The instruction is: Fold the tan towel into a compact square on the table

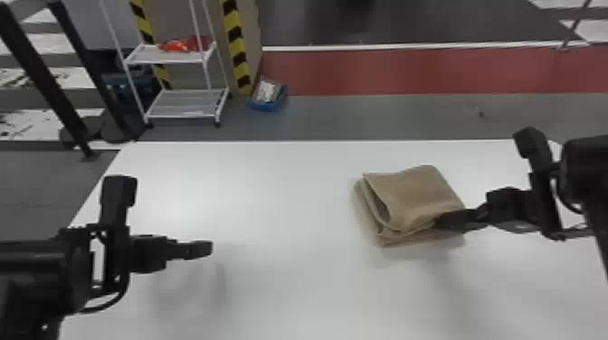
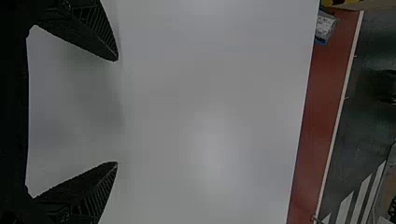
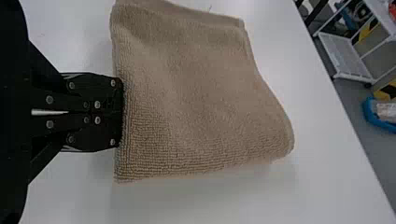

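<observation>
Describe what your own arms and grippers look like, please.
The left arm and right arm are black and chunky, each with a thin black cable looping near the wrist. The left gripper has black, tapering fingers with ribbed sides; the right gripper is also black, dotted with silvery screw heads.

I can't read any words, letters or numbers from where I sit. The only things I see that look like signs are the yellow and black stripes (image 1: 235, 45) that run up and down the posts behind the white rack (image 1: 185, 106); they are just stripes, with no words I can read on them. There is a pale thing (image 2: 325, 25) in the blue bin (image 1: 267, 106) on the floor, but it is too blurry for me to tell if it has print on it.
</observation>
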`<move>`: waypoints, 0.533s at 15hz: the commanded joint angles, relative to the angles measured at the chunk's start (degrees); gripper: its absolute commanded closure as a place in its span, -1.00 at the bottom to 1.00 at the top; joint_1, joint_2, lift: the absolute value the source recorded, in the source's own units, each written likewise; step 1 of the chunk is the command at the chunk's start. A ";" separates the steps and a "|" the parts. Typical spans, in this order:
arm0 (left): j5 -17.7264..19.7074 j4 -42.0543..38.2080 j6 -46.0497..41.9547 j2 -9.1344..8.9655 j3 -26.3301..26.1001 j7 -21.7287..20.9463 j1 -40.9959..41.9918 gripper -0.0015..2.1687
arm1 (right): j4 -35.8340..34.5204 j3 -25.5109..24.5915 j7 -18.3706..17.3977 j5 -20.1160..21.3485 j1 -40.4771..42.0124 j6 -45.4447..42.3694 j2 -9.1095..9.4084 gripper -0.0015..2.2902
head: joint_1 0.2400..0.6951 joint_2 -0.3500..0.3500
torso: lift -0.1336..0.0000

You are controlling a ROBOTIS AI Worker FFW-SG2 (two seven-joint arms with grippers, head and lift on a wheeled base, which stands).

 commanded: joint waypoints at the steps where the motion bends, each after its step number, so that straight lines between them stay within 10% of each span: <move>1: -0.08 0.31 -0.14 0.06 0.20 0.02 -0.16 -0.92 | -6.90 0.12 3.80 -0.67 2.30 0.14 -0.73 0.95 | 1.00 0.31 | -0.85; 5: -0.26 1.01 -0.31 0.06 -0.24 0.10 -0.69 -0.92 | -16.39 1.17 7.75 -5.33 4.76 0.14 -1.79 0.95 | 1.00 0.41 | -0.85; 8: -0.26 1.10 -0.31 0.06 -0.24 0.02 -0.78 -0.92 | -18.59 -1.11 3.45 -9.90 6.17 0.14 0.67 0.74 | 1.00 0.46 | -0.85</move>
